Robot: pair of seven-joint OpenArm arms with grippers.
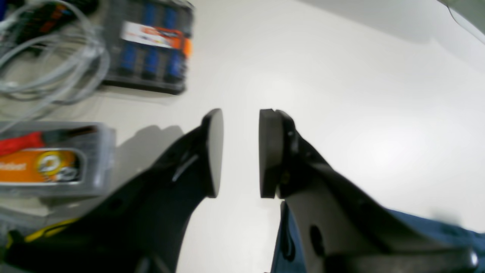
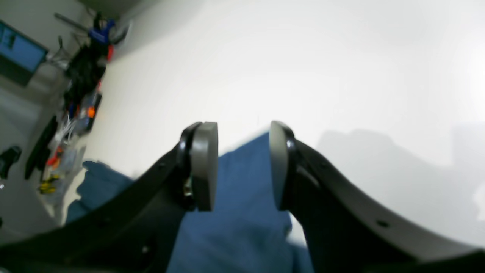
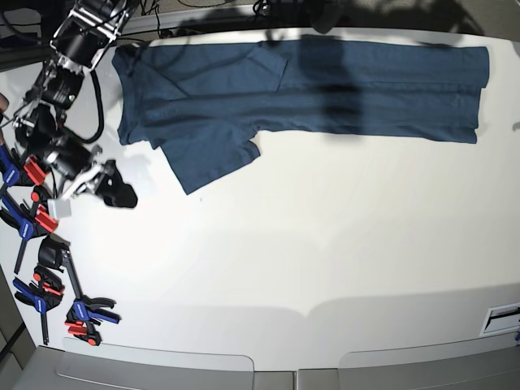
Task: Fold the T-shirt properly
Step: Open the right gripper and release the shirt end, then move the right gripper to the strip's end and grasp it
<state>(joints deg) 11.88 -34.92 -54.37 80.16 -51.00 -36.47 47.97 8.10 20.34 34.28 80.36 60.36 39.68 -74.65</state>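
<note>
Shows a white table [image 3: 325,244] with a dark blue T-shirt [image 3: 325,85] stretched along its far edge, one sleeve [image 3: 207,158] lying toward the middle. Holds one black gripper [image 3: 114,191] just off that sleeve, above bare table. Keeps blue-and-red clamps [image 3: 49,284] at the edge.

We see a broad white table [image 3: 325,244] under bright overhead light, glare washing out its middle and soft shadows crossing its far edge. Blue-and-red clamps [image 3: 49,292] crowd its one side in the base view. In the left wrist view, blurred plastic tool cases [image 1: 149,43] and coiled grey cables [image 1: 49,60] lie near the edge. A small screen [image 2: 19,51] glows in a dim corner.
</note>
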